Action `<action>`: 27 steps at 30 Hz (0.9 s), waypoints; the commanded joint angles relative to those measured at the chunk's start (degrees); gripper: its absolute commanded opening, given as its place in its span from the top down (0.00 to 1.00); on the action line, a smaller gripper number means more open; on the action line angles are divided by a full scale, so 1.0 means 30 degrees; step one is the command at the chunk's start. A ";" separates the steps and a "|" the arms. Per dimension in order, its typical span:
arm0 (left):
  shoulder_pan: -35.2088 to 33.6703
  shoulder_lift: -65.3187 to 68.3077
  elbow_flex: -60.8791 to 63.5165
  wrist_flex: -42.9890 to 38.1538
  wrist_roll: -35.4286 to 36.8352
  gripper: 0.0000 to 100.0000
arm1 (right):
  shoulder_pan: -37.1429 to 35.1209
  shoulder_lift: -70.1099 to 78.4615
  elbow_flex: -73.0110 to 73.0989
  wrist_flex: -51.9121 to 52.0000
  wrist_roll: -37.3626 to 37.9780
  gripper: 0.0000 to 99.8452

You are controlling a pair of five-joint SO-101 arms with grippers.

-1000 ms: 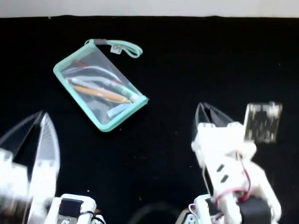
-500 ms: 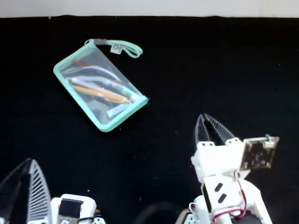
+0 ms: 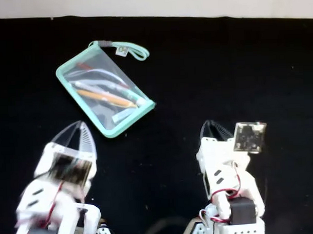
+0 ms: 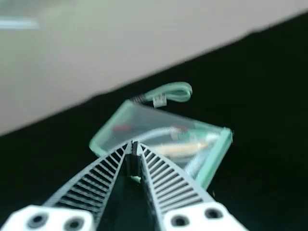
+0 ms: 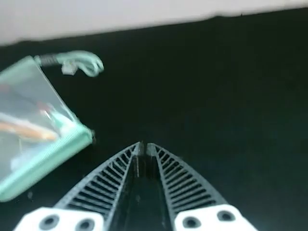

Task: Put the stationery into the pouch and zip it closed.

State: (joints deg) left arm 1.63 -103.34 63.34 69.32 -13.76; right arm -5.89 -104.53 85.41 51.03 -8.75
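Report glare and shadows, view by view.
High view: pale sheen on the pouch, pens inside readable; no cast shadows visible on the black table. Left wrist view: the pouch's clear face looks glazed whitish. Right wrist view: similar sheen, with a bright wall beyond the table.

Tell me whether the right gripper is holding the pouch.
No, the right gripper is shut on nothing, apart from the pouch, which lies on the black table.

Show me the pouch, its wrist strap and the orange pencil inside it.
pouch (image 3: 133,119), high view, on the mint border of the short end away from the strap.
wrist strap (image 3: 146,52), high view, on the loop's far bend.
orange pencil (image 3: 107,98), high view, on the middle of its shaft.
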 commanded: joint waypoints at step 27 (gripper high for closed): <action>-0.7927 -0.0220 1.1267 0.2667 -0.0147 0.99 | 0.0249 -0.0161 0.6081 0.6784 0.0234 0.97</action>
State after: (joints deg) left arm -21.49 -103.43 96.40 73.54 -13.76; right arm -5.89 -104.44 95.87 67.56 -8.66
